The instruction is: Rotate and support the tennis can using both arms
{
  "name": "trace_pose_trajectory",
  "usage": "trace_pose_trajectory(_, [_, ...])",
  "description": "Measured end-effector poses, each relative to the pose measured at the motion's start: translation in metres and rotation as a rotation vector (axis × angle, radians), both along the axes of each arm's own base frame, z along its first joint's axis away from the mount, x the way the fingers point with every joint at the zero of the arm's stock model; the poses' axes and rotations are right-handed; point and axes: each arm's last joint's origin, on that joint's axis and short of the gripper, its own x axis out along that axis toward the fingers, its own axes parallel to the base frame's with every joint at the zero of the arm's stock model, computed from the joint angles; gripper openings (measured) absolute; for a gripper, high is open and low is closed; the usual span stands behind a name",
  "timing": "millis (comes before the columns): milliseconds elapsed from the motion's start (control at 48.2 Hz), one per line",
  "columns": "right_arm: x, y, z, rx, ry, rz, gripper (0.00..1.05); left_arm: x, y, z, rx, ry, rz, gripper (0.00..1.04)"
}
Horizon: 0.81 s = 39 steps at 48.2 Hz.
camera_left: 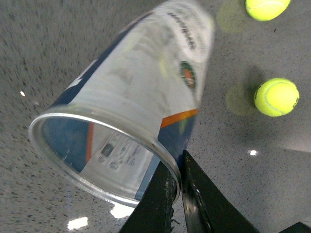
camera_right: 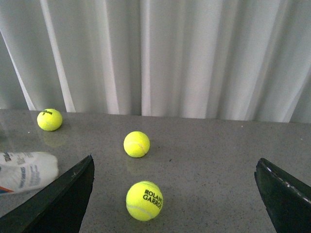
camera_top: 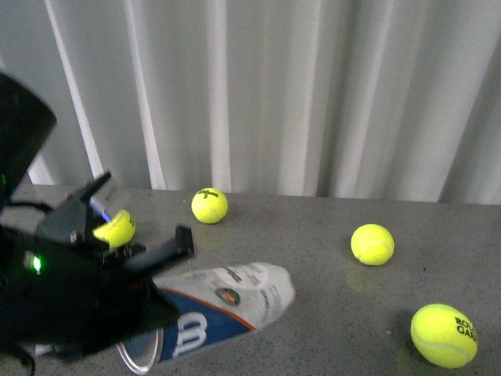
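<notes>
The tennis can [camera_top: 223, 309] lies tilted at the front left of the grey table, open silver rim toward me, closed end pointing right and away. My left gripper [camera_top: 149, 313] is shut on its rim; in the left wrist view the black fingers [camera_left: 160, 199] pinch the rim wall of the empty can [camera_left: 141, 97]. My right gripper [camera_right: 175, 194] is open, its fingers [camera_right: 63, 204] wide apart above the table, and the can's closed end [camera_right: 26, 171] shows at that view's left edge. The right arm is out of the front view.
Several yellow-green tennis balls lie on the table: one behind the left gripper [camera_top: 116, 228], one at the back [camera_top: 210, 205], one mid right [camera_top: 373, 244], one front right [camera_top: 444, 335]. A white curtain [camera_top: 313, 86] hangs behind the table.
</notes>
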Motion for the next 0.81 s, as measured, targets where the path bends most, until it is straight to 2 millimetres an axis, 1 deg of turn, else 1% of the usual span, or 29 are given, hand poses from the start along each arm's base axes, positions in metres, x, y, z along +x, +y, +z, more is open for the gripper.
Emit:
trace_pose_trajectory(62, [0.0,0.0,0.0,0.0,0.0,0.0,0.98,0.003,-0.002,0.026,0.069,-0.034,-0.036,0.04])
trace_pose_trajectory(104, [0.0,0.0,0.0,0.0,0.0,0.0,0.98,0.005,-0.004,0.038,0.101,-0.045,-0.052,0.04])
trace_pose_trajectory(208, [0.0,0.0,0.0,0.0,0.0,0.0,0.98,0.009,-0.017,0.075,0.221,-0.09,-0.173,0.04])
trace_pose_trajectory(332, [0.0,0.0,0.0,0.0,0.0,0.0,0.98,0.01,-0.036,0.103,0.371,-0.131,-0.325,0.04])
trace_pose_trajectory(353, [0.0,0.0,0.0,0.0,0.0,0.0,0.98,0.01,-0.038,0.105,0.387,-0.134,-0.341,0.04])
trace_pose_trajectory(436, [0.0,0.0,0.0,0.0,0.0,0.0,0.98,0.012,-0.05,0.118,0.554,-0.172,-0.448,0.04])
trace_pose_trajectory(457, [0.0,0.0,0.0,0.0,0.0,0.0,0.98,0.013,-0.055,0.121,0.611,-0.185,-0.497,0.04])
trace_pose_trajectory(561, [0.0,0.0,0.0,0.0,0.0,0.0,0.98,0.016,-0.067,0.125,0.799,-0.222,-0.668,0.04])
trace_pose_trajectory(685, [0.0,0.0,0.0,0.0,0.0,0.0,0.98,0.019,-0.073,0.129,0.964,-0.25,-0.836,0.04])
trace_pose_trajectory(747, [0.0,0.0,0.0,0.0,0.0,0.0,0.98,0.019,-0.076,0.131,1.074,-0.259,-0.948,0.04])
trace_pose_trajectory(810, [0.0,0.0,0.0,0.0,0.0,0.0,0.98,0.019,-0.077,0.133,1.12,-0.26,-1.029,0.04])
